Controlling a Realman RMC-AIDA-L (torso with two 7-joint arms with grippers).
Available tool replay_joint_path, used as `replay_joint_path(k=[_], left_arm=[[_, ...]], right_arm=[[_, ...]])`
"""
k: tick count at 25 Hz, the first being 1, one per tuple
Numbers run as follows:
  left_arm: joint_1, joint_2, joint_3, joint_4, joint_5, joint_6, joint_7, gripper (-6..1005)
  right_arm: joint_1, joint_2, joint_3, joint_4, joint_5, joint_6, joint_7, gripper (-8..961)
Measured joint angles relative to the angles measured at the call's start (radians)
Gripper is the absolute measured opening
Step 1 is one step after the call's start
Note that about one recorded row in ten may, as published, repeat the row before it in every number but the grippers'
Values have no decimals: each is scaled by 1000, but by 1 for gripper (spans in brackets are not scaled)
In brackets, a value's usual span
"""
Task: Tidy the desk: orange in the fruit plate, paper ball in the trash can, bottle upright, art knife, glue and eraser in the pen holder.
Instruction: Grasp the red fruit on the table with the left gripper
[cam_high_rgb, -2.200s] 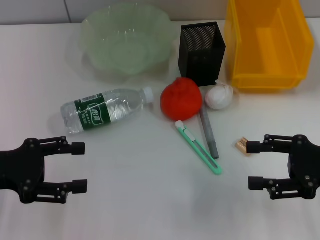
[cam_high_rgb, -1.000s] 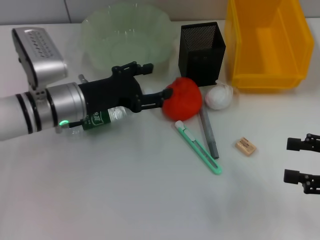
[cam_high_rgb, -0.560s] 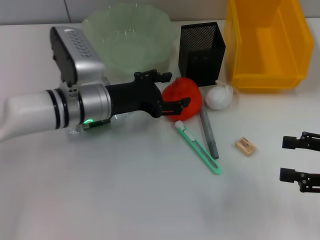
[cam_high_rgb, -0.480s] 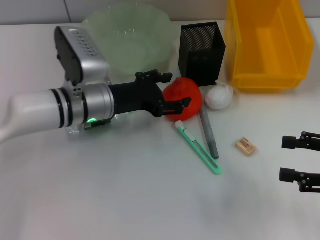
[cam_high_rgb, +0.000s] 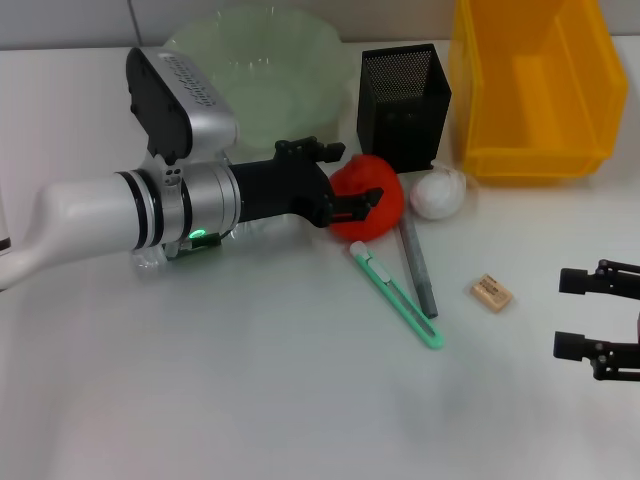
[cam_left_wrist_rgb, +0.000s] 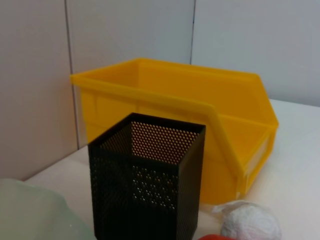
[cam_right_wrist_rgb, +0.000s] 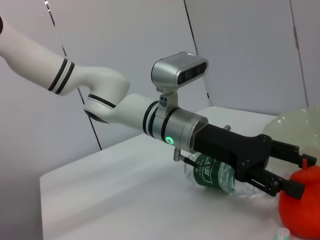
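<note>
The orange lies in front of the black mesh pen holder. My left gripper is open, one finger behind the orange and one on its near left side. The left arm hides most of the lying bottle, whose body shows in the right wrist view. The paper ball rests right of the orange. The green art knife, grey glue stick and eraser lie nearer the front. My right gripper stands open at the right edge, holding nothing.
The pale green fruit plate sits at the back, behind the left arm. The yellow trash can stands at the back right, beside the pen holder. The left wrist view shows the pen holder, trash can and paper ball.
My left arm has swung from the front left across the bottle and brought its open fingers around the orange. The right gripper has drawn back toward the right edge.
</note>
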Motion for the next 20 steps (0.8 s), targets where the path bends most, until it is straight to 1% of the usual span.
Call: replay_joint_path(k=[8, 13, 18, 20], left_arm=[[-5, 0, 7, -7, 9, -8, 0, 769], [-6, 0, 6, -7, 9, -9, -8, 532], [-7, 0, 0, -10, 5, -10, -10, 316], [-5, 0, -7, -10, 2, 9, -14, 273]], right_arm=[[4, 0, 0, 4, 0, 4, 0, 780], [6, 0, 0, 4, 0, 6, 0, 780], [12, 0, 2, 4, 0, 9, 0, 780], [15, 1, 3, 4, 0, 10, 3, 780]])
